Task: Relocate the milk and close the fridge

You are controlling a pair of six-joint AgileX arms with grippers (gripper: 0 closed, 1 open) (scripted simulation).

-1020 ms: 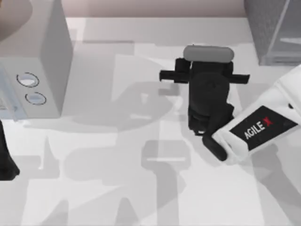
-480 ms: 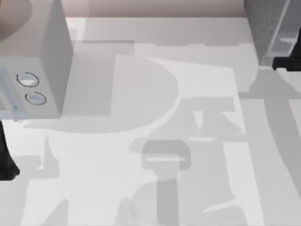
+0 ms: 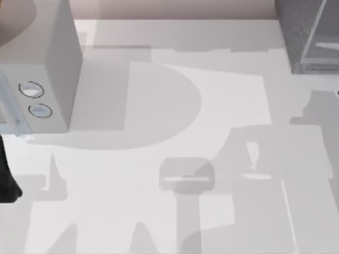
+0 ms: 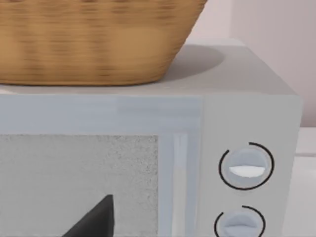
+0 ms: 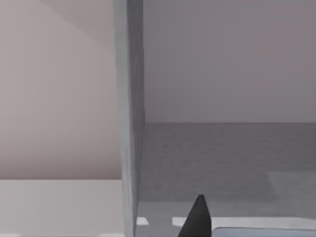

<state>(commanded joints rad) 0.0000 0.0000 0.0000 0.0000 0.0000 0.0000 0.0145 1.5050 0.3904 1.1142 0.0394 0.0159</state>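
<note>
Presently the fridge (image 3: 307, 32) stands at the tabletop's (image 3: 159, 211) far right corner, its door (image 5: 129, 113) seemingly ajar, so closing appears outstanding. I cannot locate the milk or confirm its relocation. My right pincer (image 5: 197, 217) is near that door, my left pincer (image 4: 94, 222) faces the dial-fronted box (image 3: 47, 69) at the left edge; whether either is clenched I cannot tell. Central tabletop offers ample room.
</note>
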